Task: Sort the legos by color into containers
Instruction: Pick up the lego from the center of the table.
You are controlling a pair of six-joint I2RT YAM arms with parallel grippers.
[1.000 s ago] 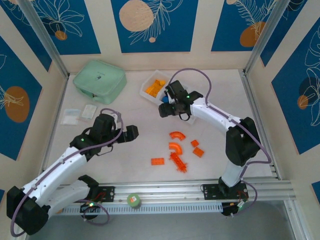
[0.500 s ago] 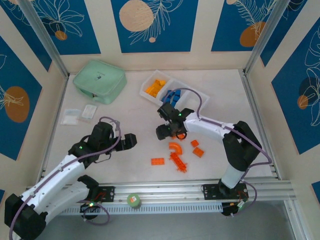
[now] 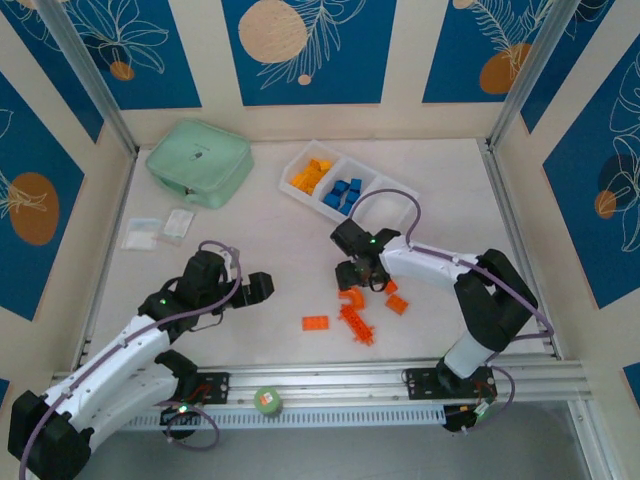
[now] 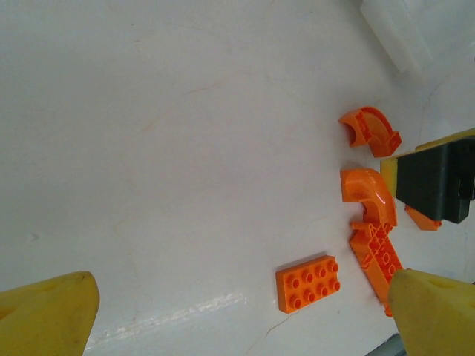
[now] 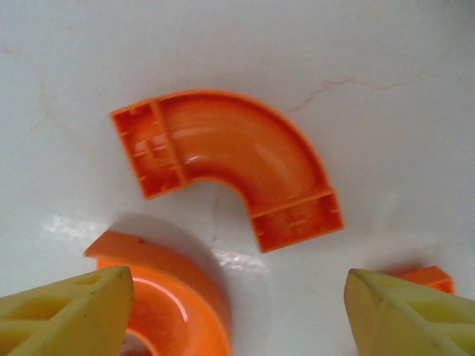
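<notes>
The curved orange-red plastic arch brick (image 5: 223,159) lies on the white bench (image 5: 386,89), just ahead of the right fingers (image 5: 67,311) and centred between them. Its chord runs obliquely in the wrist view, from one square end at upper left to the other at lower right. The fingers would therefore close across the bend, not squarely on flat faces. They are spread apart and grasp nothing; whether their tips touch the bench I cannot tell. A second orange-red arch (image 5: 167,297) sits just beside one finger, close enough to get caught.

The right arm is bent low over the loose bricks, wrist pointing down, and is clearly the nearer arm. The left fingers (image 4: 44,315) hang wide apart and empty, off to the side, facing a flat orange-red plate (image 4: 308,282).

The long white plastic tray (image 3: 300,160) stands farther back, with yellow-orange bricks (image 3: 310,175) and blue bricks (image 3: 342,193) in separate compartments.
</notes>
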